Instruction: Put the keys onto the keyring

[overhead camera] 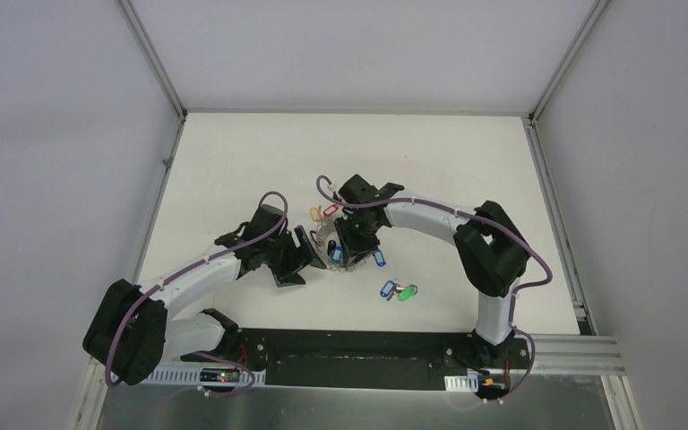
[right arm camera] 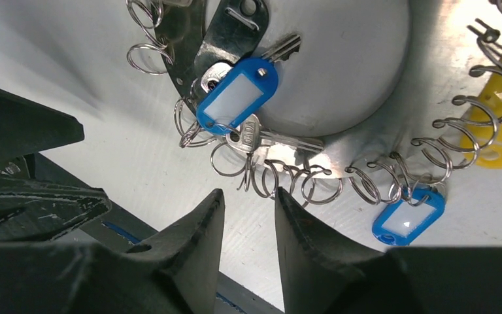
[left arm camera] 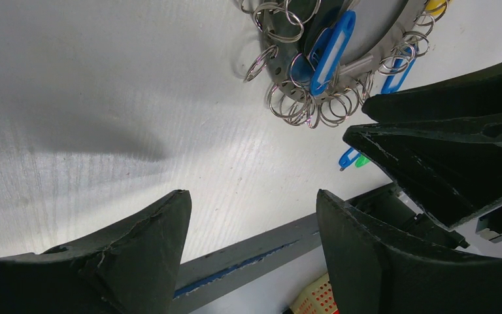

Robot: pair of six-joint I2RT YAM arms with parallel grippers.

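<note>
Two small metal keys (overhead camera: 399, 291), tagged in blue and green oblong plastic, lie loose near the flat silvery keyring (right arm camera: 353, 154) fringed with wire loops.
Beside the keyring, the right gripper (right arm camera: 247, 193) holds its black wedge fingers narrowly parted, empty; the left gripper (left arm camera: 250, 196) gapes wide, empty, over the ribbed white table (left arm camera: 104, 98).

Tabletop (overhead camera: 233, 152): white, and I see fine ribbing on it in both wrist views. Aluminium rails (overhead camera: 152, 58) rise from the far corners, and grey panels (overhead camera: 45, 134) wall the left and right sides. A black base plate (overhead camera: 358, 345) lies along the near edge. In the left wrist view, a yellow perforated item with red dots (left arm camera: 314, 302) is cut off by the frame, so I cannot identify it.
</note>
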